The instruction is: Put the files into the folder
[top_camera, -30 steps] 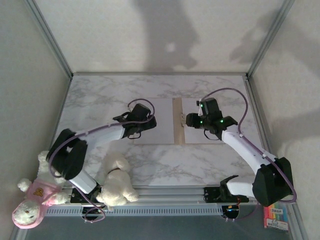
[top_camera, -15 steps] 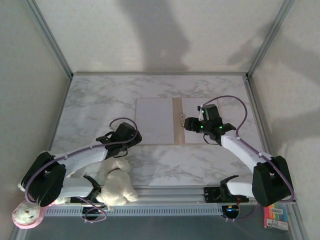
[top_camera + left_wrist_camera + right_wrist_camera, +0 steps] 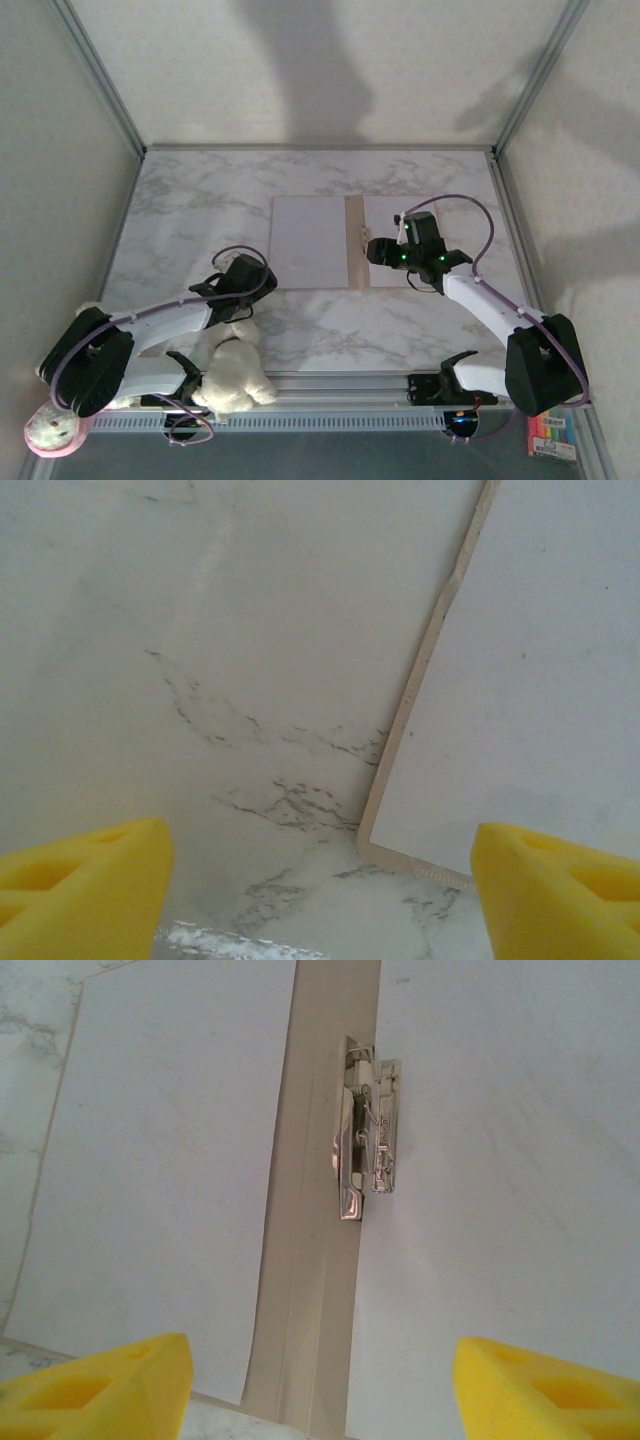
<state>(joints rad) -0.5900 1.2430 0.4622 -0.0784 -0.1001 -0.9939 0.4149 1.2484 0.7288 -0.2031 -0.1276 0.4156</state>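
Observation:
The tan folder [image 3: 354,240] lies open flat at the table's middle, its spine [image 3: 310,1260] carrying a metal clip [image 3: 365,1130]. White files cover both halves: one sheet on the left [image 3: 310,240] [image 3: 170,1160] and one on the right [image 3: 385,215] [image 3: 500,1160]. My right gripper [image 3: 375,252] [image 3: 320,1360] hovers open over the near end of the spine, with nothing between its yellow fingers. My left gripper [image 3: 262,282] [image 3: 320,855] is open over bare marble, just off the folder's near-left corner [image 3: 385,825], touching nothing.
A white plush toy [image 3: 235,370] sits beside the left arm's base, and a pink-dressed plush [image 3: 55,425] lies at the near-left corner. A coloured pack [image 3: 552,435] rests at the near right. Metal frame posts and walls enclose the table.
My left arm drew back from the left sheet toward the near left and now sits off the folder's corner. My right gripper slid slightly nearer and opened wider.

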